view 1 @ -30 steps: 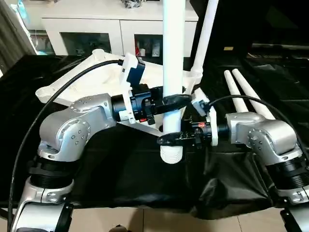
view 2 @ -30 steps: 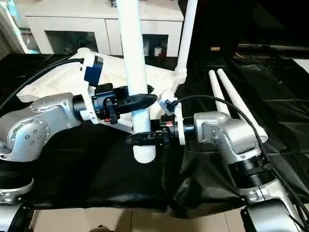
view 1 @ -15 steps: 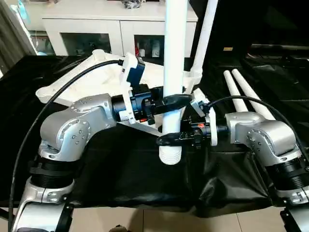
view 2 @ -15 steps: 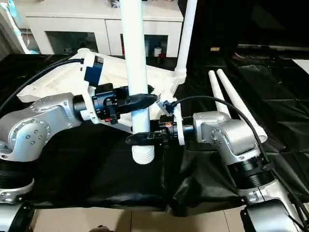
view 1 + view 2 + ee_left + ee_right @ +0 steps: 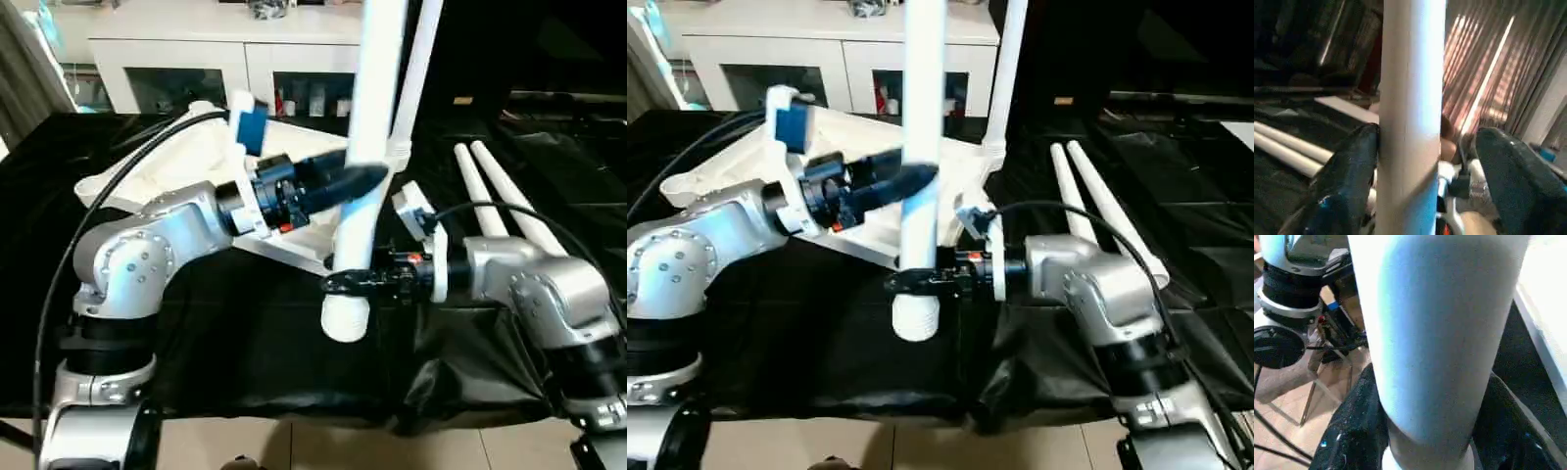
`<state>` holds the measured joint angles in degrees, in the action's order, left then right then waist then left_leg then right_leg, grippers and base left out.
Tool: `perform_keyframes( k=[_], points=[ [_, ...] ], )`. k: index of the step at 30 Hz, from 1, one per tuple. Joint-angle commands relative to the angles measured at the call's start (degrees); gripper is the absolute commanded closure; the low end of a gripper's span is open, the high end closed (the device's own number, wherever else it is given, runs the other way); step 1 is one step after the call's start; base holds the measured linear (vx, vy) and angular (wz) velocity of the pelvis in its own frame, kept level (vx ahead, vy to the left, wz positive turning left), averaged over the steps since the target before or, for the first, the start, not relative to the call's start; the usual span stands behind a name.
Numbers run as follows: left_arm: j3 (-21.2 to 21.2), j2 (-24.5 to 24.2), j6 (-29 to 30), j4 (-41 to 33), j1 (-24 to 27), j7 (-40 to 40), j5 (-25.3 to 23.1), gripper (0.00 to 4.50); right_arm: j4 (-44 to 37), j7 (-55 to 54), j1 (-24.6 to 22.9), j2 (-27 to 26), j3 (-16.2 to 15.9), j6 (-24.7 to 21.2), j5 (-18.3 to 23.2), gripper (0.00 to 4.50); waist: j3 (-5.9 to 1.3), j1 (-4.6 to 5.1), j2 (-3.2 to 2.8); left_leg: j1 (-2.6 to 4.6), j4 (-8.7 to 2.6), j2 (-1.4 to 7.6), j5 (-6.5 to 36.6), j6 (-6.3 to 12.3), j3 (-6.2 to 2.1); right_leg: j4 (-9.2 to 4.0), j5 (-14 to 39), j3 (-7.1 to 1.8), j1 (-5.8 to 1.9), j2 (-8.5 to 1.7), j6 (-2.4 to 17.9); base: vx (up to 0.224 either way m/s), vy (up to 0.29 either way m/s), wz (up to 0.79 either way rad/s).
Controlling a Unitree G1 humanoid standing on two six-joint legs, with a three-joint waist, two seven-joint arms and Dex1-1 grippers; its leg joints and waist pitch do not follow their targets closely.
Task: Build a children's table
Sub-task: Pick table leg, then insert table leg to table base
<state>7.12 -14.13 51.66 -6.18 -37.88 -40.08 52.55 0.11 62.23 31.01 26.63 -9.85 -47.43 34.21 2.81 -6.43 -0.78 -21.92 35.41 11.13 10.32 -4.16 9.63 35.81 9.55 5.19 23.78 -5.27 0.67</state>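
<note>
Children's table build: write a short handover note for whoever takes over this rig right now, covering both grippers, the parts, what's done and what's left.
Left gripper: jaws open around the held leg, one touching it, one apart.
Right gripper: shut on that leg near its lower end; the leg is lifted and slightly tilted.
Tabletop lies underside up on the black-sheeted table; one fitted leg stands in a far corner socket. Two spare legs lie on the robot's right.
Done: one leg in. Left: the held leg, then both spares.

no readable text, no labels, no brands, no numbers anywhere
</note>
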Motion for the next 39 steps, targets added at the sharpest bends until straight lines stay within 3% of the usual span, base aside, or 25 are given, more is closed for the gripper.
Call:
perform_keyframes(
  k=[1,6,8,9,10,12,14,16,17,19,20,22,23,26,27,28,29,30,31,32,33,34,36,37,39],
  points=[
    [3.53,0.64,-1.52,2.13,-1.03,1.61,2.32,0.72,-2.08,-0.69,-0.63,0.45,2.29,-0.64,1.33,2.63,-4.19,-0.08,0.00,0.53,-3.99,1.26,10.23,-0.06,-0.30,-4.24,12.29,-2.55,-3.82,-2.50,10.38,0.000,0.000,0.00],
    [12.31,2.64,-3.11,7.07,-1.10,4.26,9.65,0.69,-2.79,-1.93,-1.72,0.89,4.08,-0.85,1.97,2.63,-4.31,-0.13,-0.12,0.48,-3.90,1.13,10.07,0.15,-0.34,-4.41,12.68,-2.42,-3.87,-2.43,9.83,0.000,0.000,0.00],
    [14.39,2.54,-4.90,8.46,-0.94,4.50,9.76,0.69,-2.98,-2.64,-2.24,1.06,4.98,-0.86,2.12,2.64,-4.31,-0.13,-0.12,0.54,-3.94,1.14,9.84,0.22,-0.36,-4.39,12.07,-2.41,-3.79,-2.36,9.96,0.000,0.000,0.00],
    [14.13,2.04,-6.98,8.86,-0.57,4.23,7.16,0.69,-3.00,-3.28,-2.53,1.10,5.45,-0.73,1.95,2.64,-4.32,-0.07,-0.06,0.65,-3.99,1.23,10.31,0.26,-0.36,-4.36,12.12,-2.41,-3.78,-2.35,9.88,0.000,0.000,0.00],
    [10.84,0.20,-11.66,9.56,0.36,3.14,-0.10,0.69,-2.89,-4.77,-3.04,1.14,6.09,0.06,0.92,2.64,-4.31,-0.07,0.17,0.66,-4.04,1.26,10.35,0.31,-0.35,-4.41,12.41,-2.43,-3.82,-2.38,9.48,0.000,0.000,0.00],
    [4.91,-2.89,-17.24,10.79,1.44,1.49,-9.69,0.69,-2.37,-7.14,-3.61,1.04,6.59,1.68,-1.08,2.64,-4.17,-0.08,-0.13,0.91,-4.35,1.53,10.60,0.36,-0.58,-4.73,14.02,-2.52,-3.54,-2.43,7.31,0.000,0.000,0.00],
    [-8.48,-9.66,-27.21,15.52,2.27,-1.71,-25.65,0.69,-0.21,-12.16,-4.16,-0.07,7.00,6.37,-5.43,2.64,-4.03,-0.06,-0.11,0.85,-4.59,1.51,10.87,-0.18,-0.73,-5.01,15.88,-2.61,-3.36,-2.43,5.25,0.000,0.000,0.00],
    [-16.81,-13.63,-34.40,20.15,1.89,-3.27,-35.26,0.69,1.25,-15.47,-4.32,-1.23,7.48,9.69,-7.75,2.64,-4.08,-0.02,-0.27,1.06,-4.87,1.46,11.97,-1.26,-0.88,-5.31,18.37,-2.73,-3.03,-2.60,2.91,0.000,0.000,0.00],
    [-20.74,-15.04,-39.22,24.47,0.77,-3.53,-40.34,0.69,1.88,-17.05,-4.60,-2.12,7.89,12.43,-8.90,2.64,-4.10,0.16,-0.54,1.11,-4.84,1.47,12.39,-2.04,-0.82,-5.02,18.12,-2.76,-3.05,-2.68,3.09,0.000,0.000,0.00],
    [-24.12,-15.84,-44.21,29.84,-0.86,-3.87,-45.13,0.69,2.29,-19.29,-5.05,-3.13,8.32,15.41,-10.41,2.64,-4.41,0.36,-0.48,1.06,-4.83,1.39,12.52,-2.94,-0.82,-4.72,15.71,-2.77,-3.26,-2.76,3.72,0.000,0.000,0.00],
    [-25.91,-15.50,-47.16,34.35,-2.60,-3.98,-47.63,0.69,2.48,-21.13,-5.23,-3.43,8.30,16.58,-11.73,2.64,-4.55,0.40,-0.93,1.04,-4.81,1.56,11.33,-3.16,-0.89,-4.37,11.89,-2.75,-3.28,-2.76,5.33,0.000,0.000,0.00],
    [-28.17,-14.66,-50.96,40.41,-5.12,-4.90,-50.26,0.69,2.43,-23.24,-5.53,-3.29,7.41,18.50,-14.24,2.64,-4.55,0.44,-0.64,0.97,-4.62,1.24,11.00,-2.99,-0.63,-4.33,8.81,-2.74,-3.40,-2.67,7.15,0.000,0.000,0.00],
    [-28.69,-14.18,-52.73,42.51,-5.95,-5.56,-51.53,0.69,2.33,-23.95,-5.68,-3.30,7.18,18.99,-14.86,2.64,-4.57,0.43,-0.93,1.02,-4.69,1.31,11.19,-3.14,-0.70,-4.10,8.40,-2.76,-3.51,-2.79,7.73,0.000,0.000,0.00],
    [-30.40,-12.05,-56.13,48.88,-8.79,-9.08,-53.41,0.69,2.27,-27.85,-6.16,-4.94,8.70,17.57,-14.67,2.64,-4.50,0.55,-1.03,1.03,-4.62,1.29,12.38,-2.75,-0.56,-4.21,8.53,-2.81,-3.64,-2.99,9.52,0.000,0.000,0.00],
    [-31.11,-11.16,-57.13,51.91,-10.15,-9.99,-53.72,0.69,2.38,-28.47,-6.43,-5.46,9.20,17.57,-14.61,2.64,-4.48,0.56,-0.81,0.97,-4.60,1.27,12.61,-2.36,-0.50,-4.30,8.65,-2.82,-3.67,-3.08,10.01,0.000,0.000,0.00],
    [-31.41,-10.90,-57.78,53.04,-10.63,-10.27,-53.97,0.69,2.43,-28.57,-6.53,-5.56,9.24,17.80,-14.77,2.64,-4.48,0.55,-0.81,0.93,-4.57,1.23,13.08,-2.05,-0.47,-4.43,9.08,-2.80,-3.69,-3.09,10.33,0.000,0.000,0.00],
    [-32.80,-10.13,-60.05,56.69,-12.29,-10.94,-55.41,0.69,2.17,-28.58,-7.17,-5.61,9.20,18.65,-15.29,2.64,-4.51,0.57,-1.24,0.85,-4.52,1.20,13.03,-1.91,-0.56,-4.36,9.01,-2.78,-3.81,-3.14,10.44,0.000,0.000,0.00],
    [-33.41,-9.60,-61.94,59.36,-13.38,-11.09,-56.56,0.69,2.03,-28.61,-7.58,-5.69,9.12,19.33,-15.55,2.64,-4.59,0.59,-0.96,0.89,-4.51,1.27,13.04,-1.75,-0.57,-4.34,8.88,-2.80,-3.93,-3.14,10.35,0.000,0.000,0.00],
    [-33.96,-9.06,-63.38,61.43,-14.35,-11.86,-57.38,0.69,1.41,-28.48,-8.11,-5.63,9.18,19.34,-15.39,2.64,-4.61,0.70,-1.61,0.84,-4.46,1.25,12.89,-1.49,-0.64,-4.27,8.60,-2.80,-3.96,-3.15,10.43,0.000,0.000,0.00],
    [-34.30,-8.67,-64.40,62.86,-15.02,-12.41,-57.89,0.69,1.02,-28.40,-8.45,-5.56,9.23,19.34,-15.24,2.64,-4.53,0.90,-1.45,0.80,-4.50,1.19,12.93,-1.11,-0.53,-4.68,8.61,-2.80,-3.91,-3.05,10.35,0.000,0.000,0.00],
    [-34.11,-7.99,-64.98,64.80,-15.93,-14.01,-57.95,0.98,0.16,-28.24,-8.99,-5.38,9.26,19.10,-15.04,2.64,-4.63,0.95,-1.20,0.72,-4.45,1.24,12.81,-0.98,-0.63,-4.46,8.14,-2.78,-4.17,-3.16,10.62,0.000,0.000,0.00],
    [-33.74,-7.27,-65.64,66.80,-16.91,-15.57,-58.26,0.98,-0.57,-28.30,-9.46,-5.11,9.33,18.87,-14.92,2.64,-4.65,1.11,-2.19,0.77,-4.37,1.19,12.61,-0.83,-0.65,-4.38,7.62,-2.75,-4.09,-3.15,11.25,0.000,0.000,0.00],
    [-33.34,-6.23,-66.68,70.04,-18.50,-17.25,-58.96,1.09,-1.36,-28.40,-10.04,-4.72,9.61,18.64,-14.79,2.64,-4.61,1.43,-1.44,0.65,-4.42,1.20,12.65,-0.14,-0.61,-4.51,7.20,-2.68,-4.35,-3.09,12.10,0.000,0.000,0.00],
    [-33.34,-6.23,-66.68,70.04,-18.50,-17.25,-58.96,1.09,-1.36,-28.40,-10.04,-4.72,9.61,18.64,-14.79,2.64,-4.58,1.40,-2.31,0.67,-4.26,1.03,12.60,0.07,-0.56,-4.65,7.45,-2.67,-4.24,-3.04,12.05,0.000,0.000,0.00],
    [-34.70,-5.40,-68.62,73.69,-20.51,-14.96,-61.26,1.44,-1.99,-28.56,-10.69,-4.21,9.98,18.69,-14.91,2.64,-4.59,1.52,-1.99,0.75,-4.14,1.00,12.84,0.83,-0.50,-4.79,8.28,-2.63,-4.38,-3.00,12.24,0.000,0.000,0.00]
  ],
)
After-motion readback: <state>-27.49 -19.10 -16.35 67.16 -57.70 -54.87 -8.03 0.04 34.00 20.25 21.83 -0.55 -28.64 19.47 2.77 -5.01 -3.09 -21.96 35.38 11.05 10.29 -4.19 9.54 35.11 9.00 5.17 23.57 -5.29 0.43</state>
